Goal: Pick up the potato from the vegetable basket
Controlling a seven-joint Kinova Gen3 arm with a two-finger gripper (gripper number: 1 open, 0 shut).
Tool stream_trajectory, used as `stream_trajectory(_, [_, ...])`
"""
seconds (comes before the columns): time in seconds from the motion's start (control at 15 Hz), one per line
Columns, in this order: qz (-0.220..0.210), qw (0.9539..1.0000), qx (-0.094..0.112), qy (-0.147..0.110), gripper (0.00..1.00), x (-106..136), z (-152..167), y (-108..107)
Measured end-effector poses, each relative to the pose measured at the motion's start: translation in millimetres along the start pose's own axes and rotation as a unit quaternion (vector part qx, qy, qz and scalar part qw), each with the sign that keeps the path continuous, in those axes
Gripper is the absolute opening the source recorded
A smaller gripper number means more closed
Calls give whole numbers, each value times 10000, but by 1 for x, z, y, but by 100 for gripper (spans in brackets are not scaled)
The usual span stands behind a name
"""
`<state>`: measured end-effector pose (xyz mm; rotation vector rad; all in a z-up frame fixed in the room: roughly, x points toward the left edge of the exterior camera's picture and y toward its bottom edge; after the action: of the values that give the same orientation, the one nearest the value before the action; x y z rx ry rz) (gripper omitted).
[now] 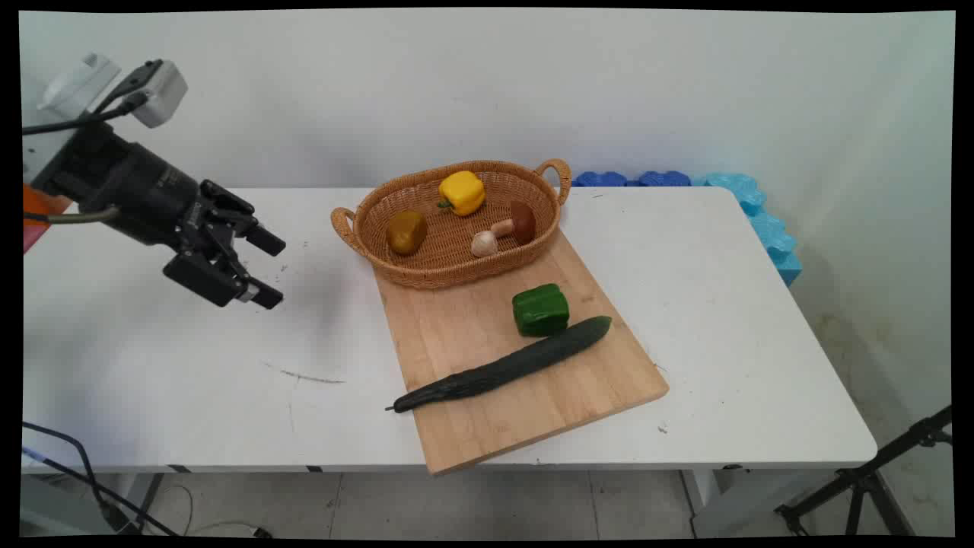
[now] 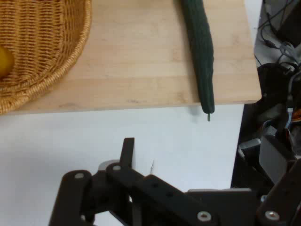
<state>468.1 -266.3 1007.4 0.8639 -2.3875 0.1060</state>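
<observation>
The black two-finger gripper (image 1: pixel 268 270) hangs above the left part of the white table (image 1: pixel 152 365), tilted down toward the right, its fingers spread apart with nothing between them. It is well apart from everything on the table; the nearest thing to it is the pale wooden cutting board (image 1: pixel 487 396), which lies slantwise at the table's middle and reaches the near edge. A long dark green cucumber (image 1: pixel 506 367) lies diagonally on the board, its thin stem end poking just past the board's left edge (the hand view shows that tip over bare table (image 2: pixel 141 136), beyond the board (image 2: pixel 136 56) and cucumber (image 2: pixel 201 52)). Just beside the cucumber's thicker end sits a green bell pepper (image 1: pixel 540 310). An oval woven wicker basket with two handles (image 1: pixel 449 266) rests on the board's far end, holding a yellow bell pepper (image 1: pixel 461 192), a brown potato (image 1: pixel 405 231), and a brown-capped mushroom (image 1: pixel 508 227). Blue foam blocks (image 1: pixel 753 205) line the wall past the table's far right corner
</observation>
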Motion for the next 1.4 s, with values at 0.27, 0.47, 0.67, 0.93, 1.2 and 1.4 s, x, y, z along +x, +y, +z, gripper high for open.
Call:
stream_trajectory(0.27, [-137, 9997, 220, 34, 100, 11, 8, -11])
stream_trajectory(0.47, [-335, 9977, 595, -3, 100, 24, 17, -32])
stream_trajectory(0.67, [-596, 9930, 1014, -93, 100, 34, 28, -57])
stream_trajectory(0.93, [-929, 9842, 1497, -187, 100, 52, 47, -87])
stream_trajectory(1.2, [-1317, 9743, 1818, -198, 100, 79, 76, -107])
stream_trajectory(1.4, [-1698, 9656, 1955, -239, 100, 97, 105, -113])
